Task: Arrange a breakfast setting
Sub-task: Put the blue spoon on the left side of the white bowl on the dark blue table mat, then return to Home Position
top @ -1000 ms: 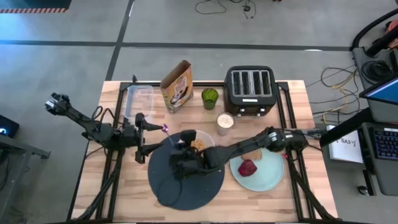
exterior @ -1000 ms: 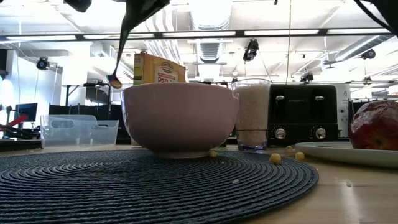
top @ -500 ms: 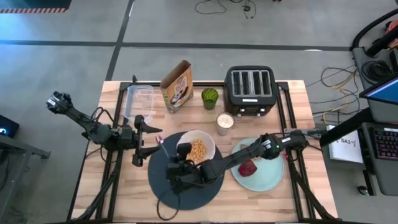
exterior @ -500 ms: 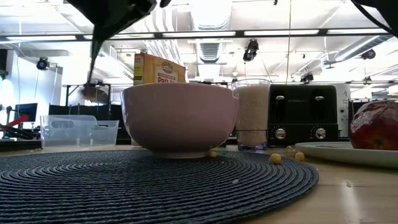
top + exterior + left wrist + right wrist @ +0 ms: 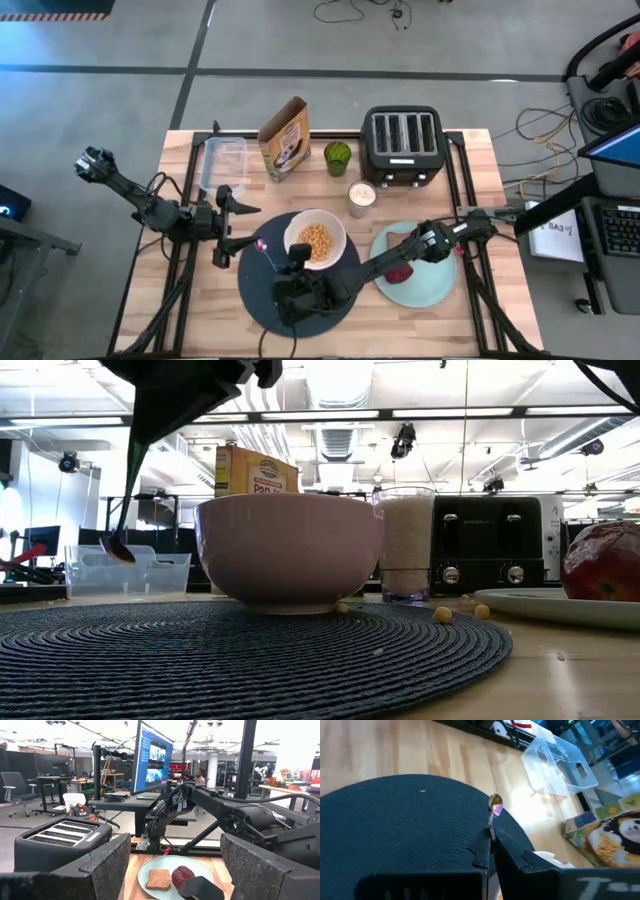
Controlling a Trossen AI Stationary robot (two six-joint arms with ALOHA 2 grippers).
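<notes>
The dark navy mat (image 5: pixel 300 290) lies at the table's near middle. The white bowl (image 5: pixel 315 239), with cereal in it, stands on the mat's far part (image 5: pixel 250 650). The mint-green plate (image 5: pixel 425 278) to its right carries the toast slice (image 5: pixel 159 879) and the dark red food piece (image 5: pixel 182 876). My right gripper (image 5: pixel 285 272) is over the mat, shut on the small spoon (image 5: pixel 494 810), left of the bowl (image 5: pixel 290 550). My left gripper (image 5: pixel 238 226) is open and empty at the mat's left edge. My right gripper pinches the spoon's handle (image 5: pixel 491 834) between its two fingers, at the end away from the spoon's bowl. The fingers slant down toward the table's left and far side, along the handle. The spoon hangs tilted, its bowl end (image 5: pixel 118 548) lowest, clear of the mat.
A black toaster (image 5: pixel 401 146), a cereal box (image 5: pixel 284 138), a green cup (image 5: pixel 338 157) and a filled glass (image 5: pixel 361 197) stand at the back. A clear tub (image 5: pixel 222 163) is at the back left. Loose cereal pieces (image 5: pixel 442 615) lie by the bowl.
My right gripper has gone from over the bowl toward the table's near edge and down, still shut on the spoon. The spoon's bowl end has dropped from above the white bowl's rim to beside it on the left. The white bowl now shows uncovered.
</notes>
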